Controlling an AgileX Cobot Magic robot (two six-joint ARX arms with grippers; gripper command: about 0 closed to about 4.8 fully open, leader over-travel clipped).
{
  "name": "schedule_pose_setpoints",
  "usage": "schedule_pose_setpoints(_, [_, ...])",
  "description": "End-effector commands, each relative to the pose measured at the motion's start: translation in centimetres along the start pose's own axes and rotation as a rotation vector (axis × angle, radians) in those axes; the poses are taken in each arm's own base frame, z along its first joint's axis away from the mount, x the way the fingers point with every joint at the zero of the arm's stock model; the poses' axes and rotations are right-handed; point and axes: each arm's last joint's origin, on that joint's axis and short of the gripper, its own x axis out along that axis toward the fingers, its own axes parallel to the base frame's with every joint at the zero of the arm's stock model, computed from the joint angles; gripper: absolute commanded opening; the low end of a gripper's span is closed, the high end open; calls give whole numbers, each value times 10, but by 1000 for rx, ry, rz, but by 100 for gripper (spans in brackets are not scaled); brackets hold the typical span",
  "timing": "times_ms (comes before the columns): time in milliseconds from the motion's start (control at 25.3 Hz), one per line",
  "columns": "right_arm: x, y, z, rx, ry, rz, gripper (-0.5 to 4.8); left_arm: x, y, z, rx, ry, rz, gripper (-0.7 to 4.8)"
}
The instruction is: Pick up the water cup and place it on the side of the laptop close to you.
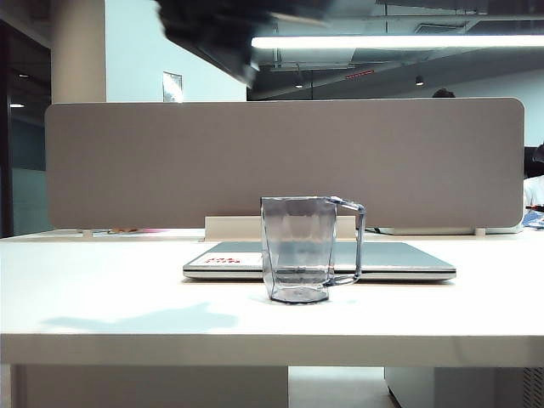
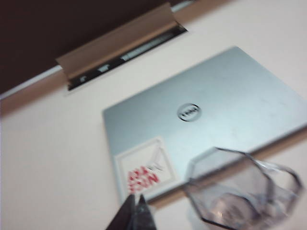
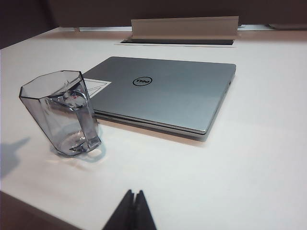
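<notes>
The water cup (image 1: 299,249) stands upright on the white table (image 1: 102,289), at centre frame in the exterior view. It sits in front of the closed laptop (image 1: 399,262), on the camera-facing side of it, with its angular handle toward the right of the frame. The right wrist view confirms the arrangement: the cup (image 3: 61,112) rests on the table just beside the laptop's sticker corner (image 3: 96,87). Whether the cup base touches the laptop edge cannot be determined.

The left gripper (image 2: 135,213) appears at the lower edge of its wrist view with its dark fingertips pressed together and nothing between them. It hangs above the table near the sticker corner, apart from the cup (image 2: 240,191) at lower right. The frame is motion-blurred. In the exterior view, a dark blurred mass at the top, left of centre (image 1: 212,30), is probably part of this arm, raised well clear of the table.

The right gripper (image 3: 133,211) is likewise closed and empty, at the bottom centre of its view, well short of the cup and laptop.

Assessment: the cup occupies the near side of the laptop, upright and free of either gripper. Judged from its position, placement appears complete. What remains, if anything, is parking the left arm.
</notes>
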Motion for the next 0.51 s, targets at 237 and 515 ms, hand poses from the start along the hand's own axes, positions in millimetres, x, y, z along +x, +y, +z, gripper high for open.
schedule_pose_setpoints(237, [0,-1,3,99,-44,-35,-1,20,89,4,-121,-4,-2,-5])
schedule_pose_setpoints(515, [0,-1,5,111,-64,-43,-1,38,171,-13,-193,14,74,-5])
